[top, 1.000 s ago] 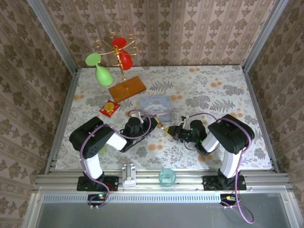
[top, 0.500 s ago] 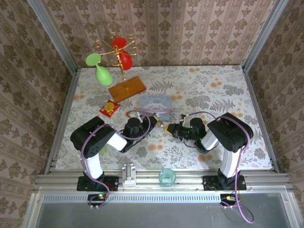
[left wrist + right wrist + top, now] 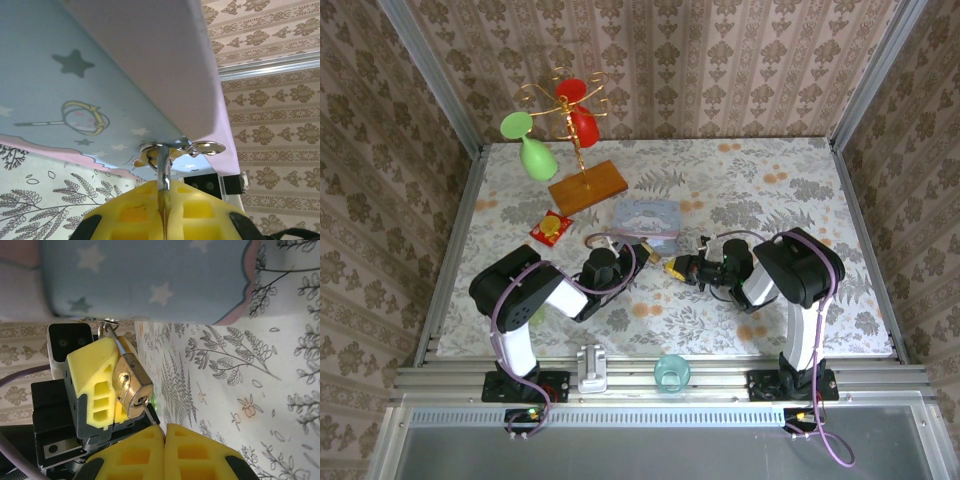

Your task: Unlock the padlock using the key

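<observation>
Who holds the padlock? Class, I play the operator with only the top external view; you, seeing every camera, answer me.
Observer: The left gripper is shut on the padlock; its wrist view shows the silvery shackle rising between its fingers.
Operator: Is it hooked to the tin?
Observer: Yes, the shackle reaches into the metal latch at the edge of the pale blue tin.
Operator: And the key?
Observer: The right wrist view shows the right gripper pinching a thin key, its tip at the padlock's keyhole face.
</observation>
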`<state>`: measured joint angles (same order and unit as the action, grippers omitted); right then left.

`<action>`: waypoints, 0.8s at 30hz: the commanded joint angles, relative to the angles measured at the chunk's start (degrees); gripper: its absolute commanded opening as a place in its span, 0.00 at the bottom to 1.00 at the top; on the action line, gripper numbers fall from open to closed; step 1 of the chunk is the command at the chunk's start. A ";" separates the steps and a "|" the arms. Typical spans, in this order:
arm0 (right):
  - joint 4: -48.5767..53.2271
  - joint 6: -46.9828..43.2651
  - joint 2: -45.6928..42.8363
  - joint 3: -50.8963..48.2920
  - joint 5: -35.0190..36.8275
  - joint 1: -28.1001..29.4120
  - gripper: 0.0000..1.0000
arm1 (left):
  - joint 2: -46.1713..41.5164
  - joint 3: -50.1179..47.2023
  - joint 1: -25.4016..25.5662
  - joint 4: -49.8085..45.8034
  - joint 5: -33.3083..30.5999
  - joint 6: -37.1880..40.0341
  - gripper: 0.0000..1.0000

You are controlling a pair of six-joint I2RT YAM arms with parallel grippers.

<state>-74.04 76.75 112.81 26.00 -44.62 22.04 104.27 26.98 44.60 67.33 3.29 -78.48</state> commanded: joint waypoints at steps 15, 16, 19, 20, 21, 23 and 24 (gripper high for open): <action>-1.57 2.73 2.48 4.43 0.64 1.06 0.00 | -1.68 3.19 3.83 6.85 6.35 -2.74 0.00; -1.68 2.68 2.54 4.46 0.61 0.55 0.00 | -1.86 3.10 3.83 6.81 6.21 -2.63 0.00; -1.61 2.72 2.97 4.50 0.29 -0.60 0.00 | -1.88 2.52 3.77 6.82 5.95 -2.66 0.00; -1.62 2.86 2.87 4.43 0.44 -0.84 0.00 | -1.88 2.33 3.81 6.75 5.92 -2.62 0.00; -1.55 2.78 2.77 4.33 0.65 -1.00 0.00 | -1.78 2.11 3.84 6.76 5.77 -2.72 0.00; -1.55 2.79 2.50 4.09 1.49 -0.90 0.00 | -1.57 1.93 3.90 6.69 5.69 -2.66 0.00; -1.55 2.71 2.29 4.02 1.98 -0.67 0.00 | -1.35 1.93 3.94 6.72 5.71 -2.68 0.00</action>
<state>-74.87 79.75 116.09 28.67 -47.09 21.15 104.25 27.09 45.67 66.13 1.50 -79.61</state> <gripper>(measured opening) 0.060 0.055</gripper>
